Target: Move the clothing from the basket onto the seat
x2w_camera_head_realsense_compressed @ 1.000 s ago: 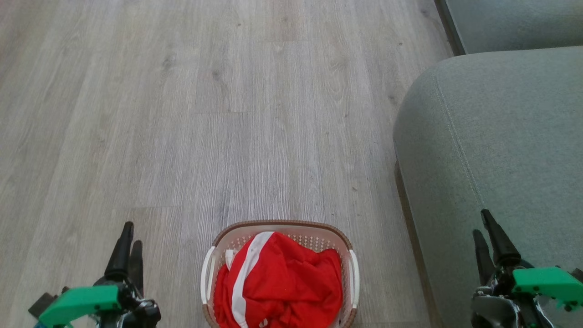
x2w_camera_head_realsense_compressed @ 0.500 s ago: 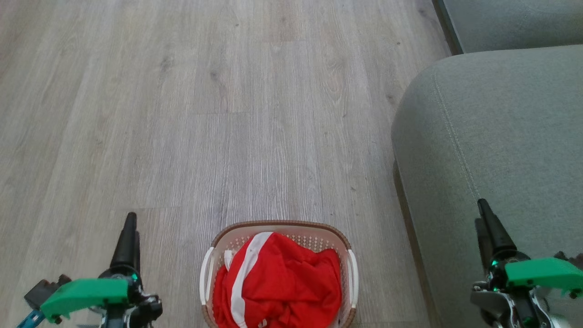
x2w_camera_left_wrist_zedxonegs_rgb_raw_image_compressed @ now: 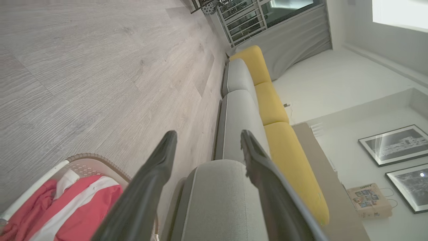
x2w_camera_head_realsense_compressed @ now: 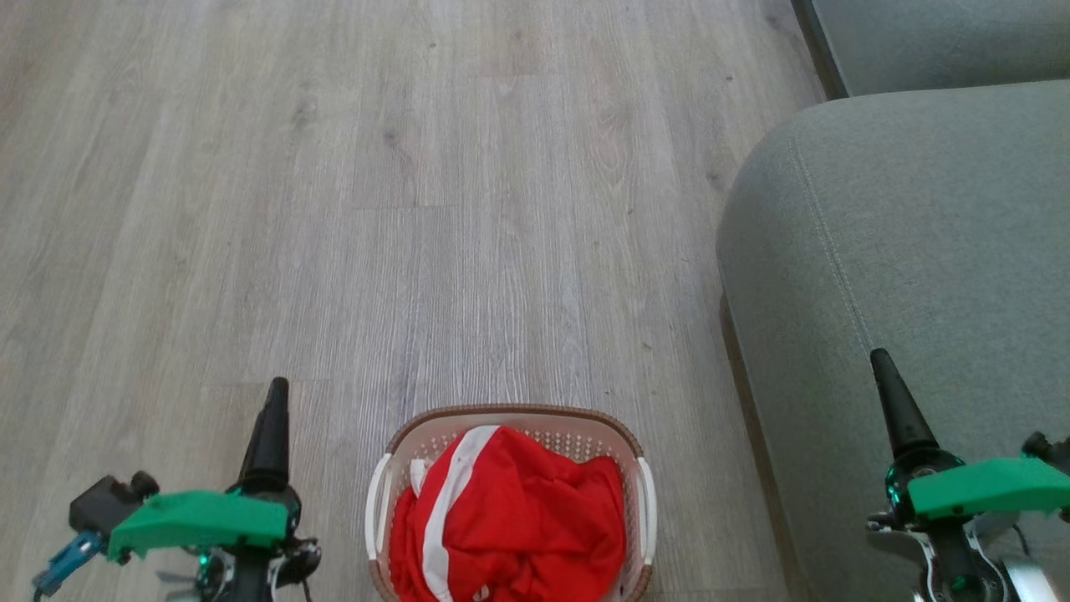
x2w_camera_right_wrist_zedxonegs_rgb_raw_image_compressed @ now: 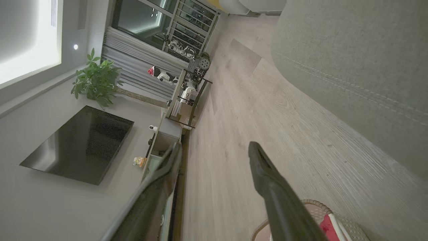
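The clothing (x2w_camera_head_realsense_compressed: 535,522) lies heaped in the basket (x2w_camera_head_realsense_compressed: 512,411), which stands on the wooden floor (x2w_camera_head_realsense_compressed: 418,209) at the bottom centre of the head view, between the two arms. From the left gripper (x2w_camera_head_realsense_compressed: 276,391) the heap lies to the right and somewhat closer to the robot's body. From the right gripper (x2w_camera_head_realsense_compressed: 879,361) it lies to the left, well apart, across a strip of bare floor. The left gripper is plainly the nearer one, close to the basket's left handle (x2w_camera_head_realsense_compressed: 378,502). The right gripper shows against the near part of the seat (x2w_camera_head_realsense_compressed: 919,234), which takes up the robot's right side. The white stripe (x2w_camera_head_realsense_compressed: 447,502) on the red fabric runs roughly from the far rim back toward the robot, slanting a little. The basket's own long axis I cannot settle, since the bottom edge of the head view cuts off its near end, though its handles sit left and right. Both grippers point forward, past the heap, so I judge a reach would need the left wrist turned down and inward over the rim. In each wrist view the two dark fingers (x2w_camera_left_wrist_zedxonegs_rgb_raw_image_compressed: 147,187) stand wide apart with nothing between them. Both grippers are empty and appear to touch neither fabric, basket nor seat.
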Motion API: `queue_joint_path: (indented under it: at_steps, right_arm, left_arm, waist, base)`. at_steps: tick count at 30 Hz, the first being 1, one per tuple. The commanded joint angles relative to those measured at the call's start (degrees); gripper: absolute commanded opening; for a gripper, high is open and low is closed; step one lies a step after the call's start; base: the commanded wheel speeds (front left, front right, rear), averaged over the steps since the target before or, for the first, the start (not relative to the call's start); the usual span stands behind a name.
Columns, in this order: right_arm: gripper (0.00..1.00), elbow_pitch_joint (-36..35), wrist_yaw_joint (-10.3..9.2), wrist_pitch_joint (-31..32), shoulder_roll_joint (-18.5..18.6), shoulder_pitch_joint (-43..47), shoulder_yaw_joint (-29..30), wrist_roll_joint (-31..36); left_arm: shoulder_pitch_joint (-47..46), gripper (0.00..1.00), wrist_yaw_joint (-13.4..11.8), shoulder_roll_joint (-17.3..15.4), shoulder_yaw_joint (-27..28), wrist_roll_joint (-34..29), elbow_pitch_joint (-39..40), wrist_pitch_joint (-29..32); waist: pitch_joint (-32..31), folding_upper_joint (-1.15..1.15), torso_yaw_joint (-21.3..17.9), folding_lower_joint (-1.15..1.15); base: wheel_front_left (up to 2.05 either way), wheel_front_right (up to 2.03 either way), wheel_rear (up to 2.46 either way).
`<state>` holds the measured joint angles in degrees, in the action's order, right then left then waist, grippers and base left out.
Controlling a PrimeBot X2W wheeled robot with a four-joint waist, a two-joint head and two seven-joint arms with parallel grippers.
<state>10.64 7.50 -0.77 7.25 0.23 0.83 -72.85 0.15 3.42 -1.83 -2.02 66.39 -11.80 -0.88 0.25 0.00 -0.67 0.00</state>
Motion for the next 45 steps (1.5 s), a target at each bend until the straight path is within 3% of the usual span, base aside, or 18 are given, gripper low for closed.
queue_joint_path:
  at_steps: [1,13,45]
  right_arm:
    - [1.00,-2.54,0.00,-0.72,1.42,-2.76,-0.67,1.44]
    - [1.00,-3.04,0.00,-2.75,3.46,-2.72,-2.96,12.39]
    - [1.00,-5.27,-0.01,-7.99,7.22,-3.28,-7.26,30.66]
  left_arm:
    - [-3.24,1.00,-0.23,-0.61,0.07,-1.64,2.32,-0.73]
    - [-3.48,1.00,-2.91,-0.68,-2.19,-13.61,2.95,-2.74]
    - [-3.80,1.00,-6.85,-0.85,-6.26,-34.73,6.47,-7.93]
  waist:
    - [-0.01,0.00,-0.02,0.00]
    - [-0.05,0.00,-0.24,0.00]
    - [-0.07,0.00,-0.61,0.00]
  base:
    - [0.00,0.00,0.00]
    - [0.00,0.00,0.00]
    - [0.00,0.00,0.00]
